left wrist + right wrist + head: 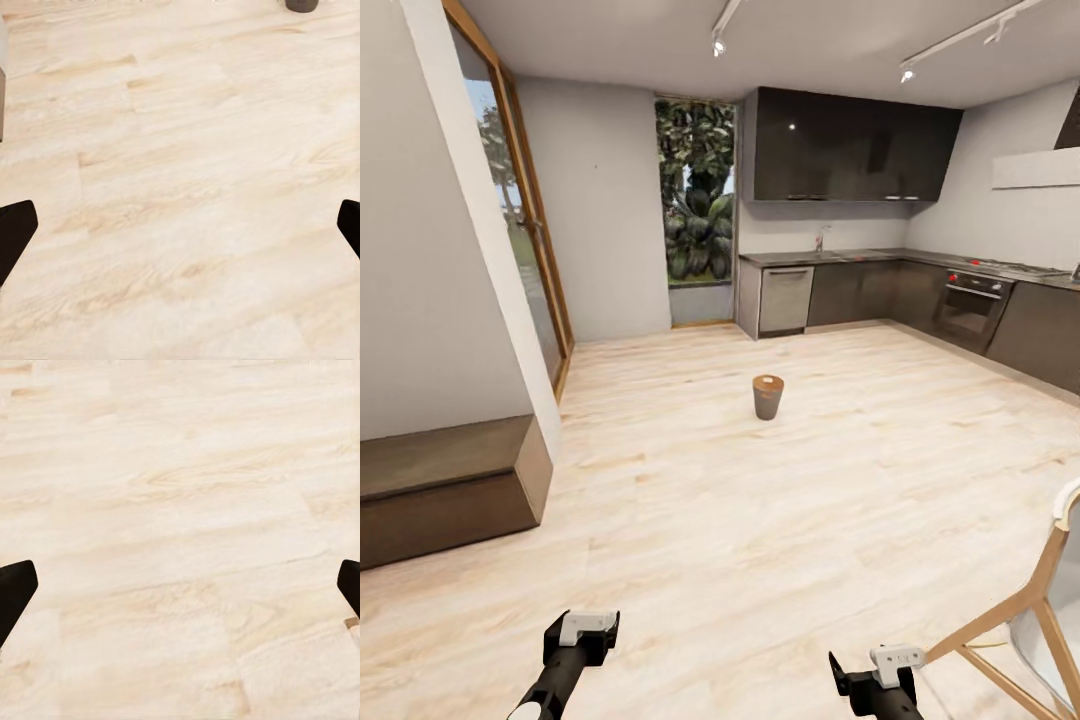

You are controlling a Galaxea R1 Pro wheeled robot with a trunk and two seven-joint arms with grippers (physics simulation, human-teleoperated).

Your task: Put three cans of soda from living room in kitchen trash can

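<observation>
- Kitchen [860, 260]: room ahead of you; pale wood floor [760, 520] takes most of the head view, w/ track lights on the ceiling.
- Dark glossy cabinets [850, 150]: upper row on the far wall; lower row runs along the far wall and the right wall under a steel surface [830, 256] w/ a tap.
- Wood-framed glass doors [525, 230]: at left; a tall window w/ plants sits in the far corner.
- Low brown bench [445, 485]: against the left wall, near you.
- Oven [970, 305]: red knobs, set in the right-hand cabinet run; dishwasher at the left end of the far run.
- Chair [1040, 620]: wood legs, white seat, just right of your right arm.
- Tash can [767, 396]: upright on the open floor, mid-room, well apart from the cabinets and well ahead of both arms; brown inside shows. Its base also shows at the frame edge in the left wrist view [301, 4].
- Left gripper [582, 630]: well above the floor; fingers [15, 232] spread wide, nothing between.
- Right gripper [880, 668]: same height; fingers [15, 592] spread wide, nothing between.
</observation>
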